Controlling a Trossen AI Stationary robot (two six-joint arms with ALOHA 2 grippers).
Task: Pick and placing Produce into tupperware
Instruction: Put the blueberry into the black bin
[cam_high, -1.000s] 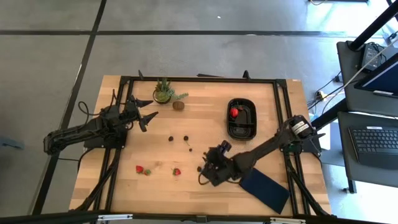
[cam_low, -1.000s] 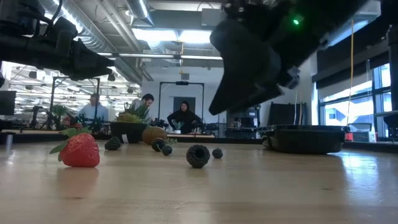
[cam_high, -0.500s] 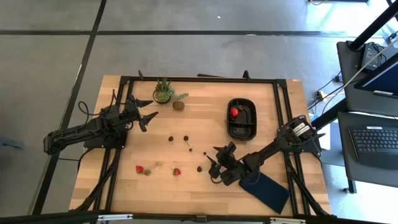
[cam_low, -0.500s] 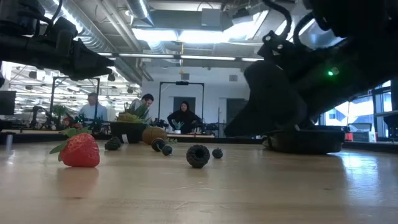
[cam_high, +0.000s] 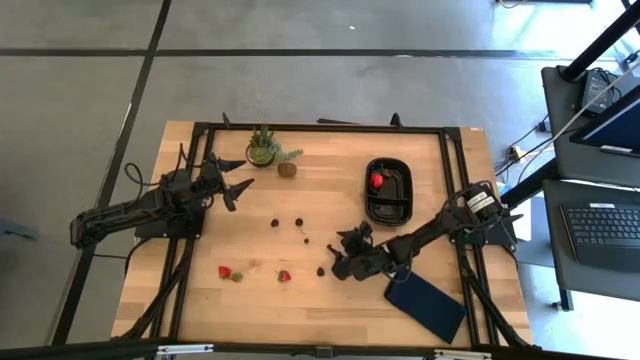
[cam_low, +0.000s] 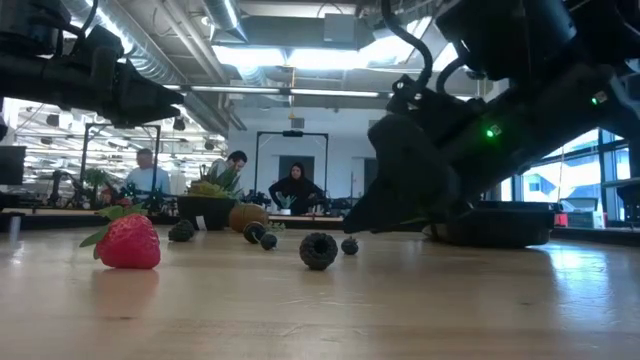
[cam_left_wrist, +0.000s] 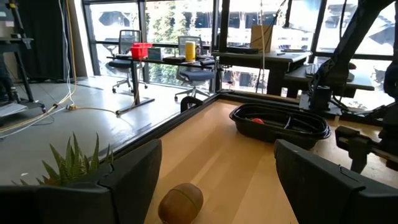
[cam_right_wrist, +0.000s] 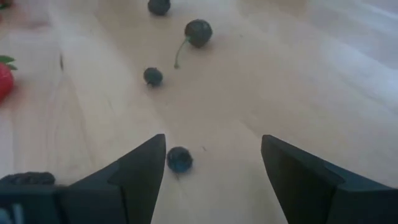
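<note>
Pick step in hand, by the look of it. Right tool (cam_high: 338, 262) low over the front middle of the bench (cam_high: 330, 200), fingers spread and empty, nothing between them. Just ahead of the tips, a small dark berry (cam_right_wrist: 179, 159) close by one finger, off centre in the gap; a flatter dark berry (cam_high: 321, 270) beside the tool on the bench. Next move likely: shift sideways to centre the small berry between the fingers, lower to the wood, close gently so it does not roll or squash.

Nearer the front edge, two red strawberries (cam_high: 225, 271) and (cam_high: 284, 276), lying apart, untouched. Dark-blue flat rectangle (cam_high: 425, 306) at the front right corner, under the right arm.

Further out, more dark berries (cam_high: 274, 223), one with a stem (cam_right_wrist: 198, 32), loose on the wood. Left tool (cam_high: 233, 182) held above the bench's left side, released and wide, carrying nothing, waiting.

Furthest back, brown round fruit (cam_high: 287, 169) beside a small potted plant (cam_high: 263, 146). Black tupperware (cam_high: 388, 192) at the back right, one strawberry (cam_high: 377, 181) already inside; most produce not yet collected.
</note>
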